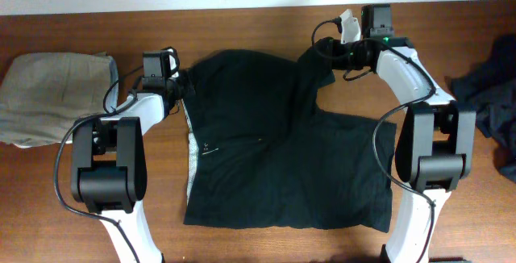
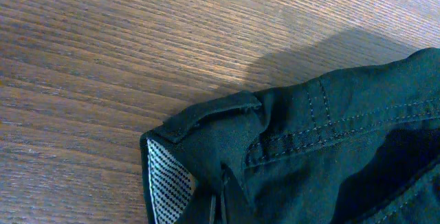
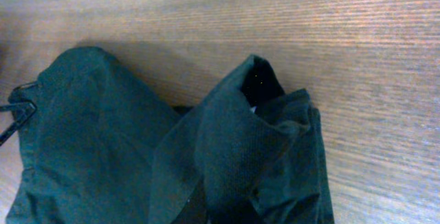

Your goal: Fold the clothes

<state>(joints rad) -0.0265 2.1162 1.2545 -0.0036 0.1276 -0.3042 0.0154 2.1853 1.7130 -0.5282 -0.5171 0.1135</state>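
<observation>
A black garment (image 1: 282, 158) lies spread on the wooden table, with a pale grey-white lining (image 1: 189, 158) showing along its left edge. My left gripper (image 1: 184, 85) is at its far left corner. The left wrist view shows that waistband corner (image 2: 330, 135) and its dotted lining (image 2: 168, 183) pressed close, with the fingertips showing over the fabric. My right gripper (image 1: 329, 51) is at the bunched far right corner. In the right wrist view the black fabric (image 3: 227, 148) folds up over the jaws.
A folded beige garment (image 1: 48, 93) lies at the far left. A dark blue garment (image 1: 492, 85) is heaped at the right edge. Bare wood (image 1: 242, 21) runs behind the black garment.
</observation>
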